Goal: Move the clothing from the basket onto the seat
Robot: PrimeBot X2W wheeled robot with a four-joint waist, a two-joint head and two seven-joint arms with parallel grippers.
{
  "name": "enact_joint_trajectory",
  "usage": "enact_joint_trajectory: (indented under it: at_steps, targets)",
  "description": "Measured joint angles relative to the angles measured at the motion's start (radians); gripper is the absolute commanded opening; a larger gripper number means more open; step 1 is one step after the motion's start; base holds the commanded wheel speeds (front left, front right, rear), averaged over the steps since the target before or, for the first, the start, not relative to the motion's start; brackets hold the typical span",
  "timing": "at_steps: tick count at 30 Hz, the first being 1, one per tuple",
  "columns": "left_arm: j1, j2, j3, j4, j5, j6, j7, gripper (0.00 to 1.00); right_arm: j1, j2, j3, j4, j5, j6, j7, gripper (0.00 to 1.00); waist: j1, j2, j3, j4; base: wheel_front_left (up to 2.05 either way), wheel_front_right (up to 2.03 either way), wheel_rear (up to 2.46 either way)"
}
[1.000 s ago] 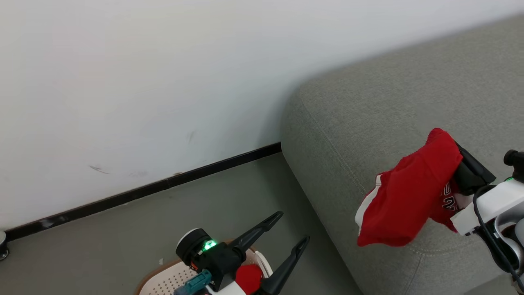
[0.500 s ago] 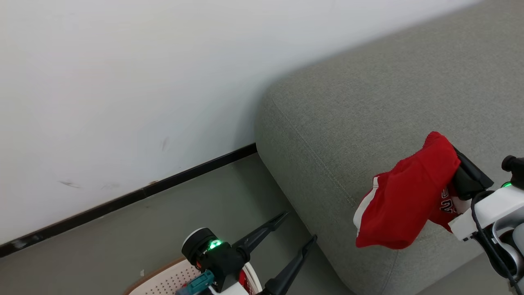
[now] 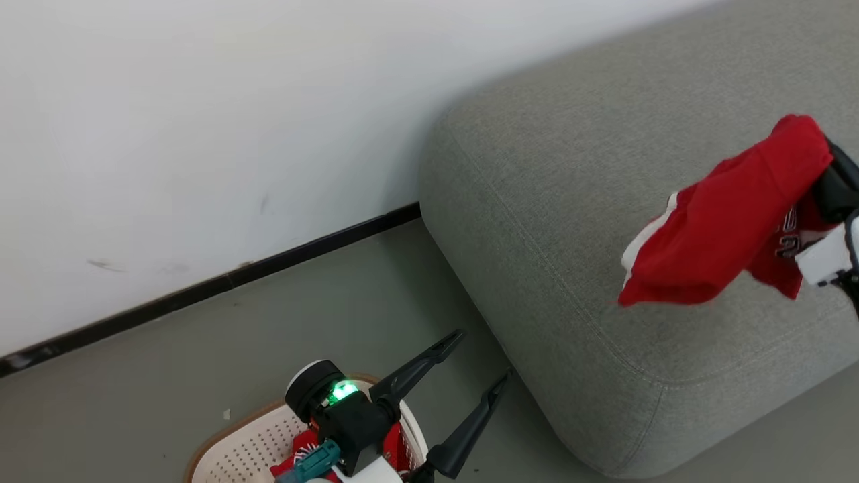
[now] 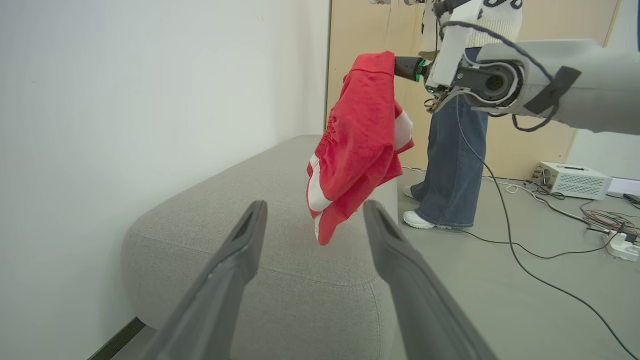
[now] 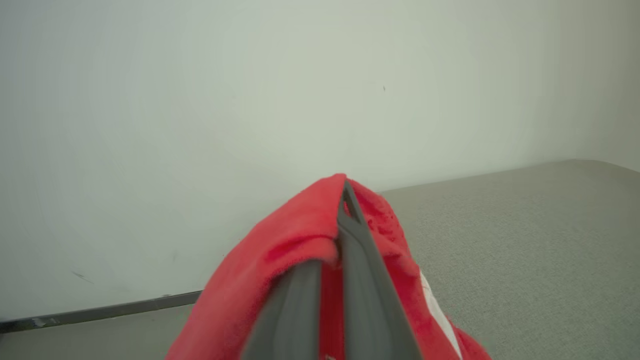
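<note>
Red clothing (image 3: pixel 725 228) with a white stripe hangs from my right gripper (image 5: pixel 345 200), which is shut on it above the grey seat (image 3: pixel 570 201). The left wrist view shows the clothing (image 4: pixel 360 140) dangling clear over the near end of the seat (image 4: pixel 225 210). My left gripper (image 3: pixel 482 356) is open with nothing in it, over the floor between the basket and the seat. The cream basket (image 3: pixel 228 439) with a brown rim sits at the bottom edge under my left wrist. More red clothing (image 3: pixel 302 448) lies inside it.
A white wall with a black baseboard (image 3: pixel 201 288) runs behind the seat. A person in jeans (image 4: pixel 452 165) stands past the far end of the seat. Cables (image 4: pixel 530 250) and a white box (image 4: pixel 570 180) lie on the floor there.
My right gripper has carried the red clothing up and farther over the seat. The head camera has shifted, so more of the basket shows. The left gripper stays open.
</note>
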State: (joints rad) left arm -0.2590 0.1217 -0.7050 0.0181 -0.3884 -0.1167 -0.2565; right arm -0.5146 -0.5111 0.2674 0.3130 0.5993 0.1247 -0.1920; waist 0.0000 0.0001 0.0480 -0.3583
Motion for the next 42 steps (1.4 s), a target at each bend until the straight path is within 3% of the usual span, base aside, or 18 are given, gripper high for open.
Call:
enact_joint_trajectory:
  at_steps: [10,19,34,42]
  targets:
    - [-0.008,0.004,0.008,-0.055,0.028,0.022,0.0,1.0,-0.176,-0.009,-0.03,0.109,0.001,0.0,0.034,0.0,0.0,0.0,0.073,0.042,0.0,0.0,0.0]
    - [-0.045,0.013,-0.006,-0.107,0.069,0.031,0.028,1.0,-0.292,-0.058,-0.042,0.171,-0.039,0.0,0.036,0.0,0.0,0.0,0.151,0.09,0.0,0.0,0.0]
    - [-0.131,0.02,-0.033,-0.171,0.11,0.028,0.071,1.0,-0.491,-0.186,-0.194,0.349,-0.12,0.0,-0.005,0.0,0.0,0.0,0.306,0.176,0.0,0.0,0.0]
    - [-0.192,0.02,-0.047,-0.199,0.125,0.017,0.089,1.0,-0.496,-0.185,-0.242,0.44,-0.16,0.0,-0.03,0.0,0.0,-0.0001,0.387,0.214,0.0,0.0,0.0]
